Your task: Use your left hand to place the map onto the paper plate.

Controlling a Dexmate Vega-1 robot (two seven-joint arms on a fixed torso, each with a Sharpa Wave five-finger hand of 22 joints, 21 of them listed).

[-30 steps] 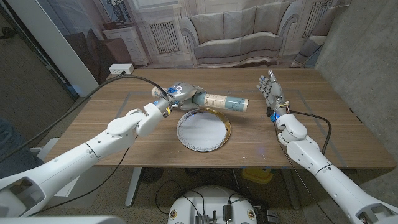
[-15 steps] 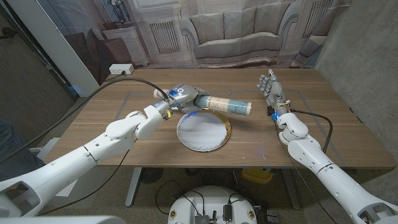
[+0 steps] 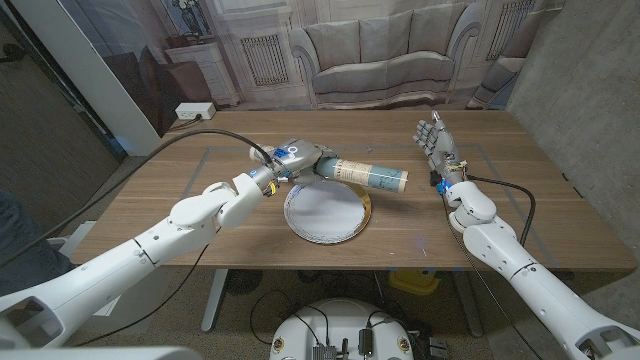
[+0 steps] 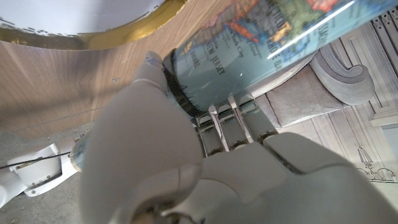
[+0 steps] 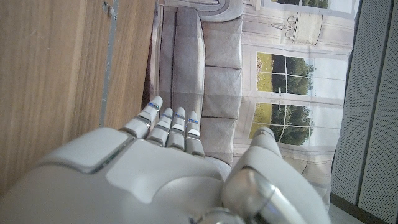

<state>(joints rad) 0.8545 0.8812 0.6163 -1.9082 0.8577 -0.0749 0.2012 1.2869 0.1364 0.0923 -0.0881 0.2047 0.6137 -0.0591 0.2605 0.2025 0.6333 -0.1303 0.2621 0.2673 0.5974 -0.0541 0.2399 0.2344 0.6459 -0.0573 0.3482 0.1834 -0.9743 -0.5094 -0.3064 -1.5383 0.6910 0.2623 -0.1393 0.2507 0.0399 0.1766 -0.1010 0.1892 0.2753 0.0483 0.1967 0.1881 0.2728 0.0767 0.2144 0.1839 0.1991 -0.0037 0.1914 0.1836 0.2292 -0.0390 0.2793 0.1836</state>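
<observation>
Map gripped by left hand, seemingly above plate.

Head view: looks down from above the near edge of the wooden table, facing the printed sofa backdrop beyond the far edge; wide enough to take in both arms and the whole tabletop.
Left wrist view: sits right behind the left hand, very close, turned sideways so the table lies left of the backdrop.
Right wrist view: sits behind the right hand, close, facing along the table toward the backdrop.
Shared, head and left wrist: the rolled map and the paper plate rim beside it.
Shared, head and right wrist: the table's far edge and the sofa print.
</observation>
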